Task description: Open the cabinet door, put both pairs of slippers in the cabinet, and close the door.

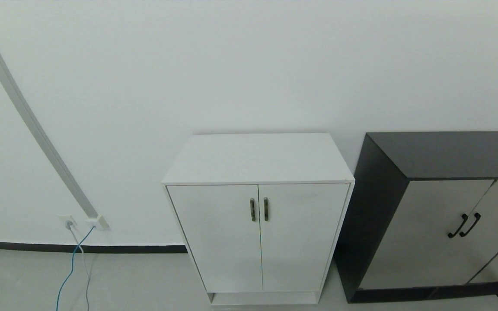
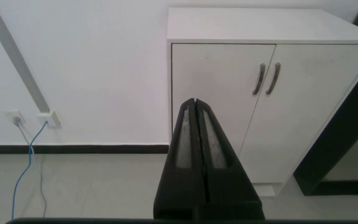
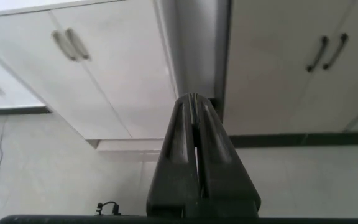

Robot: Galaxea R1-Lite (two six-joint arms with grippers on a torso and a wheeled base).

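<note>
Against the far wall, facing the cabinet [image 1: 257,160], standing on the floor [image 1: 136,285] with both doors [image 1: 218,237] shut and flush. Seeing its two handles [image 1: 253,210] upright and side by side where the doors meet, near their top edge. Finding a black cabinet [image 1: 426,237] just right of it, also shut, with two dark handles of its own. Noting, left of the cabinet, two sockets [image 1: 67,219] low on the wall [image 1: 231,65], with a blue cable [image 1: 72,263] and a white cable [image 1: 85,268] hanging from them to the floor, and a grey conduit [image 1: 28,116] slanting up the wall to the far left. Holding the left tool [image 2: 195,102] pressed together and empty, on the near side of the cabinet, pointing toward its left door. Holding the right tool [image 3: 194,98] likewise pressed together and empty, on the near side, pointing toward where the two cabinets meet.
</note>
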